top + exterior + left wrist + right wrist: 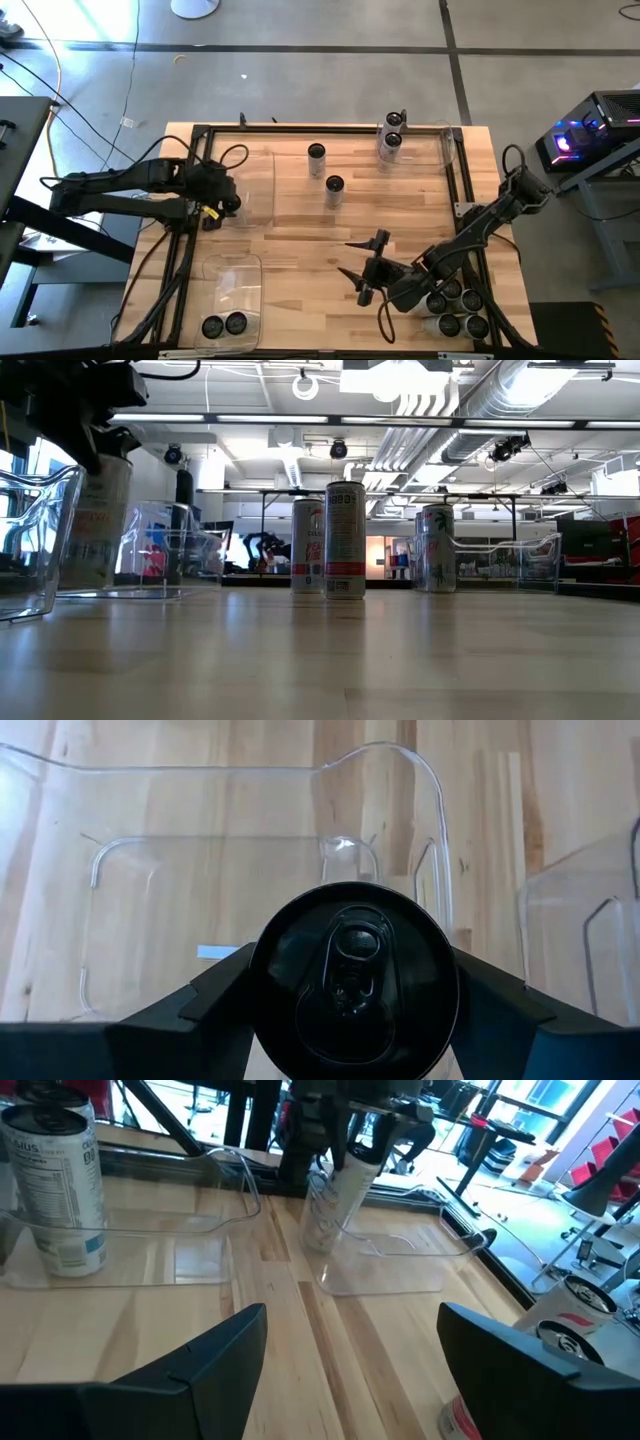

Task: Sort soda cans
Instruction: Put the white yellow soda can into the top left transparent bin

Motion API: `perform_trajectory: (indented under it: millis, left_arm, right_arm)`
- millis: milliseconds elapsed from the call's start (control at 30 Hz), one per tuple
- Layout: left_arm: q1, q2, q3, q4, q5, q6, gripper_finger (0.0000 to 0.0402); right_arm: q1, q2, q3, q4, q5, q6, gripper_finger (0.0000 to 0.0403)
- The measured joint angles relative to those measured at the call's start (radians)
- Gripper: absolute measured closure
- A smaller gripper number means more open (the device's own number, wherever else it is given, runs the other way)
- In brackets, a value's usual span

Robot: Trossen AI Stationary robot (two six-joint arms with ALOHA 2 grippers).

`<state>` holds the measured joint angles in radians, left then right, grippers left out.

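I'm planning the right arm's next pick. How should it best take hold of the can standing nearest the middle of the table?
Grip that can around its cylindrical side wall, probably near mid-height, fingers either side. It stands upright and apart from the can behind it, so a descent from above looks clear. The right gripper is open and empty.

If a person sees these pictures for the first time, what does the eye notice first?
First, the left end effector holding a pale, black-topped can with its lower end inside a clear bin at the table's left side. Then the two cans standing alone mid-table, and the open right end effector waiting near them.
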<state>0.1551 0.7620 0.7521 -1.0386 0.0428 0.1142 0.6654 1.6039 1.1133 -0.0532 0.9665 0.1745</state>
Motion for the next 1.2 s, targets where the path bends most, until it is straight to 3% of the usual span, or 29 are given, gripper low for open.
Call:
perform_trajectory:
  millis: [267,900,1200]
  left_arm:
    - [-0.001,0.0,0.0,0.001,0.011,0.002,0.0116]
    - [-0.001,0.001,0.003,-0.006,0.046,-0.053,0.0108]
    - [-0.001,0.001,0.106,-0.04,0.074,-0.088,0.0108]
  right_arm:
    - [-0.018,0.0,0.0,0.0,-0.013,-0.004,0.0114]
    - [-0.018,-0.001,0.0,0.003,-0.016,-0.016,0.0114]
    - [-0.018,-0.001,0.0,0.018,-0.016,-0.024,0.0114]
